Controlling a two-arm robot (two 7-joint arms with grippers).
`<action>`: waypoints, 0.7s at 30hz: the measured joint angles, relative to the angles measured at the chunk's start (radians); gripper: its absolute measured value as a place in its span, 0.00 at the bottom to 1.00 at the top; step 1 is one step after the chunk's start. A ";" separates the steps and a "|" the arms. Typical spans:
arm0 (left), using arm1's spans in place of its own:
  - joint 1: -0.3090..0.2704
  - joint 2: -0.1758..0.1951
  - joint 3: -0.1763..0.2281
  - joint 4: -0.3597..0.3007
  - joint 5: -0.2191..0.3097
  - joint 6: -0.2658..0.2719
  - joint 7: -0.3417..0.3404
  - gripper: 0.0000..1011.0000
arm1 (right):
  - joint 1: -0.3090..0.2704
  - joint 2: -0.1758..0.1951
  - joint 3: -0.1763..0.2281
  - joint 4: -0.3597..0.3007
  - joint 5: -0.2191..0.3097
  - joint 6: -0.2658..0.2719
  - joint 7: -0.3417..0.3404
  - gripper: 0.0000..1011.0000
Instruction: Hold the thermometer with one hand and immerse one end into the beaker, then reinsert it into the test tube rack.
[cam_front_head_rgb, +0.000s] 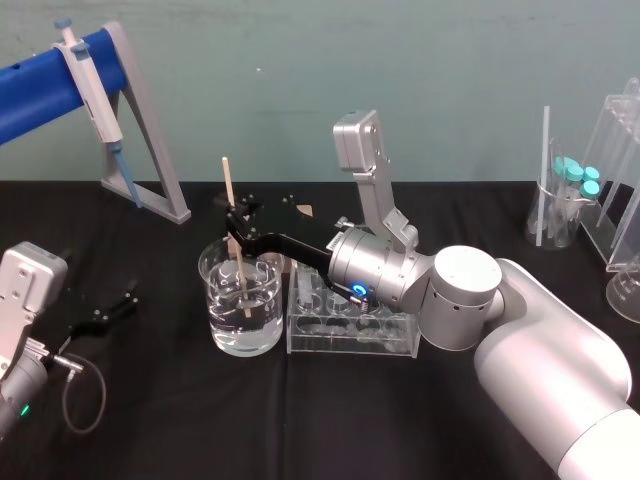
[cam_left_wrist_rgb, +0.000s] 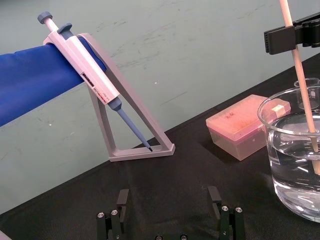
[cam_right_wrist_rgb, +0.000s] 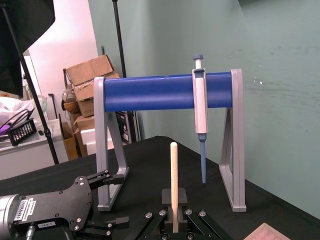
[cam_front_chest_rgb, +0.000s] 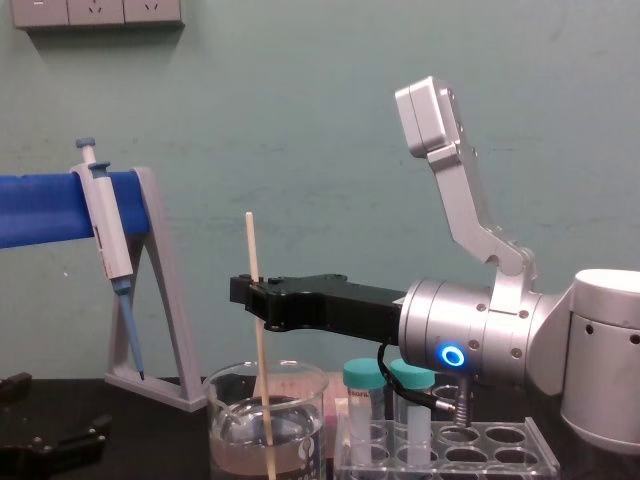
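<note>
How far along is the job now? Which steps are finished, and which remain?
Done: the thermometer is out of the rack, clamped upright in the right gripper. In hand: its lower end is dipped in the water of the beaker. Left: lift it out and set it back into a rack hole. The left gripper waits open at the left.

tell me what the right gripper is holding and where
The right gripper pinches the thermometer on its upper part, lower end in the beaker. The left gripper rests open, holding nothing.

Probably a lab: pipette on stand, beaker, test tube rack
</note>
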 joint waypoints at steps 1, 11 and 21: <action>0.000 0.000 0.000 0.000 0.000 0.000 0.000 0.99 | 0.000 0.000 0.000 0.000 0.000 0.000 0.000 0.05; 0.000 0.000 0.000 0.000 0.000 0.000 0.000 0.99 | 0.000 0.000 0.000 0.000 0.000 0.000 0.000 0.05; 0.000 0.000 0.000 0.000 0.000 0.000 0.000 0.99 | 0.000 0.000 0.000 0.000 0.000 0.000 0.000 0.05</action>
